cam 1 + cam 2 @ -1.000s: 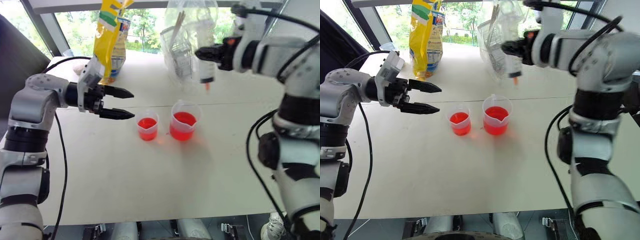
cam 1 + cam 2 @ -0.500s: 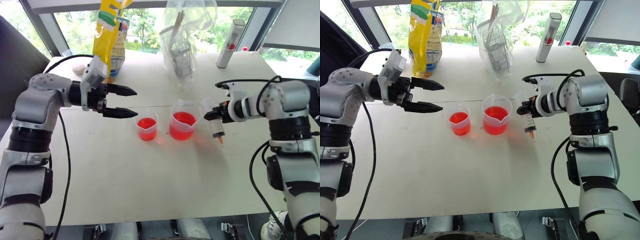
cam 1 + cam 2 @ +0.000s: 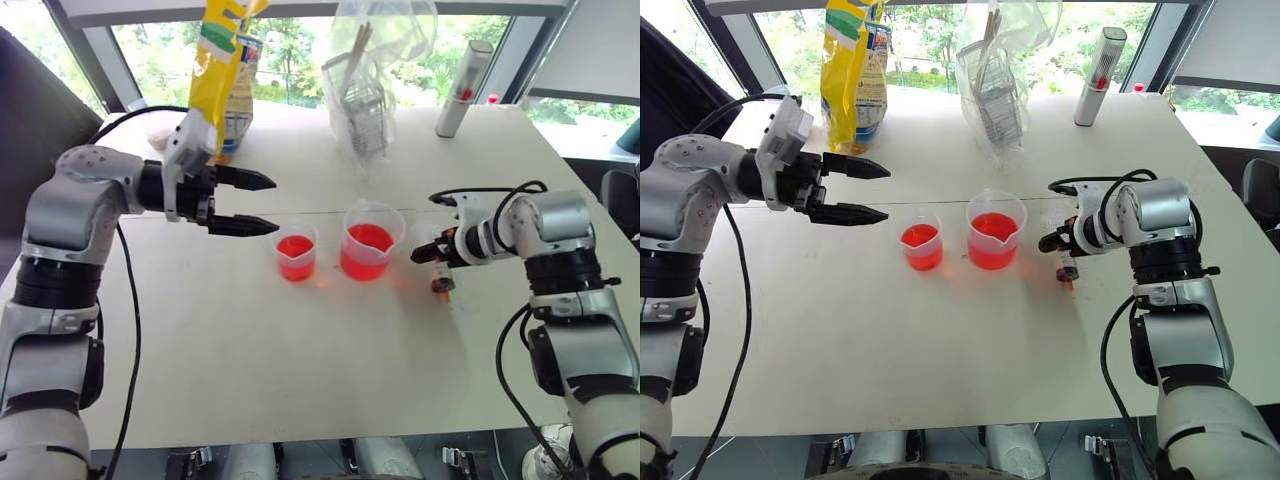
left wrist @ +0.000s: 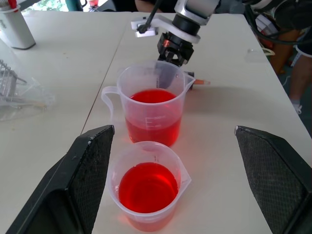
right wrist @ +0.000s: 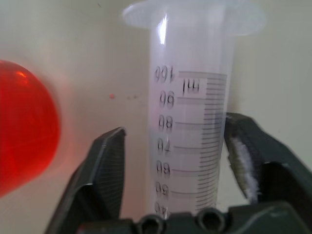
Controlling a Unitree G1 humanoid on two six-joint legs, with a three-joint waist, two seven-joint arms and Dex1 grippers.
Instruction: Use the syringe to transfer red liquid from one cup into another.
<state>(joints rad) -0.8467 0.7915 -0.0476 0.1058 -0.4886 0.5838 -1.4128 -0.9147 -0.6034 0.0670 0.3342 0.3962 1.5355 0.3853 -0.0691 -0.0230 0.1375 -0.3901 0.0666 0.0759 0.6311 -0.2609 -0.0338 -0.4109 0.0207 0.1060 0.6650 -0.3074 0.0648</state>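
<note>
Syringe set down beside the cups, both of which hold red liquid

We see the large clear plastic syringe with printed scale marks [image 5: 192, 126] lying on the pale desk [image 3: 300, 370] just beside the wider spouted clear cup [image 3: 370, 240], with the right gripper [image 3: 437, 262] low over it, its jaws apart on either side of the barrel and, as far as we can tell, no longer clamping it. The left gripper [image 3: 255, 203] hovers near the smaller, narrower clear cup [image 3: 296, 251], its jaws wide and empty. We judge the transfer done or paused; any further draw calls for closing on the barrel again and lifting it tip-down over the red liquid [image 4: 153, 97]. The syringe's plunger and reddish tip are hard to make out behind the right gripper, so we cannot tell whether the barrel holds any liquid.
</note>
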